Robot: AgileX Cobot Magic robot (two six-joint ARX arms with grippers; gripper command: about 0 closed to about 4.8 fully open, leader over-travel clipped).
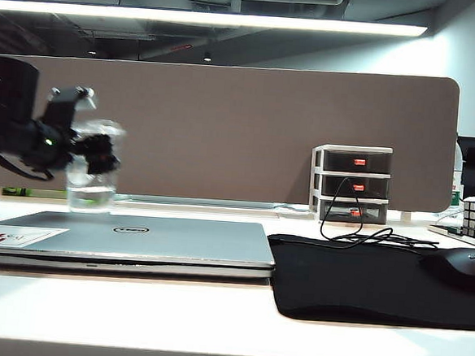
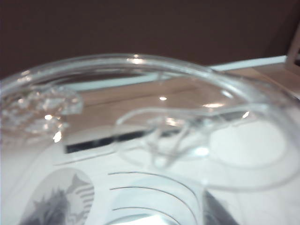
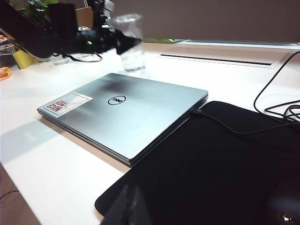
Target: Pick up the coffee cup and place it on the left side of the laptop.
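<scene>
The coffee cup was seen standing upright on the white table just behind the laptop, near its far left corner. It was gripped at its upper part by the left gripper, whose fingers were closed around it; in the left wrist view the clear lid filled the frame. The laptop was lying closed, with a black mouse pad at its right edge. Of the right gripper only a dark blur above the mouse pad was shown, so its opening could not be told.
</scene>
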